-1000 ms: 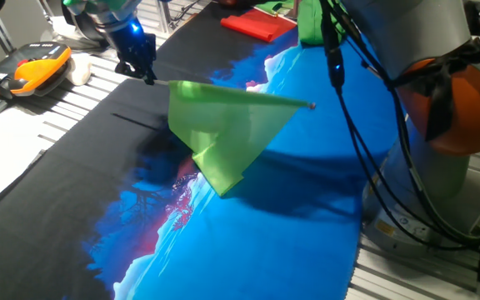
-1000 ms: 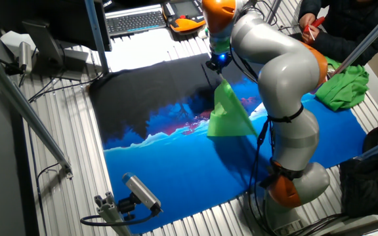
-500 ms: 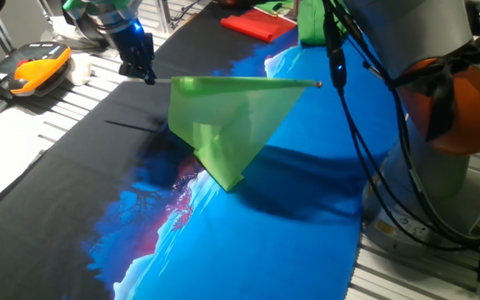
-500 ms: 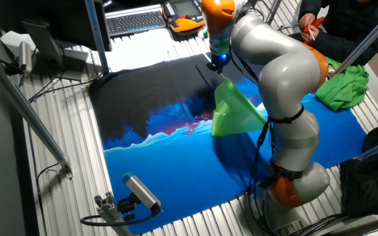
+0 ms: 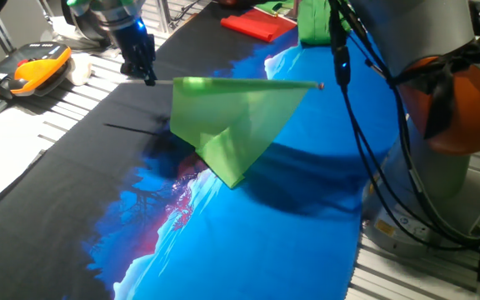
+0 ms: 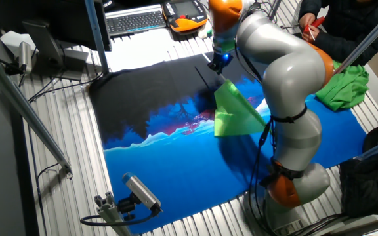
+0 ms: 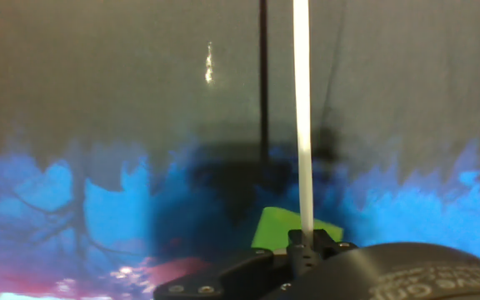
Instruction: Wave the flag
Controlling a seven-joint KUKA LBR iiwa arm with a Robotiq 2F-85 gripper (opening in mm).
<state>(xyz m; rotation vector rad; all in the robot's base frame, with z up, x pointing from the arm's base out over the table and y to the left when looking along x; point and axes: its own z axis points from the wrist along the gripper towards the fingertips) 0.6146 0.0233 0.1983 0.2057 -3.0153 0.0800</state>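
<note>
Gripping: gripper (image 5: 146, 75) is clamped on the white stick of the flag (image 5: 232, 123), jaws closed around it.
Arm pose: grey arm (image 6: 287, 72) bends over from its orange-ringed base, hand low above the cloth's black part.
Flag: stick held level above the blue and black cloth (image 5: 265, 225); green fabric hangs off it.
Farther back: red folded cloth (image 5: 258, 25), green bunched cloth (image 6: 343, 85).
Hidden: fingertips hard to make out; hand view shows only the stick (image 7: 302, 117) and a green corner.
</note>
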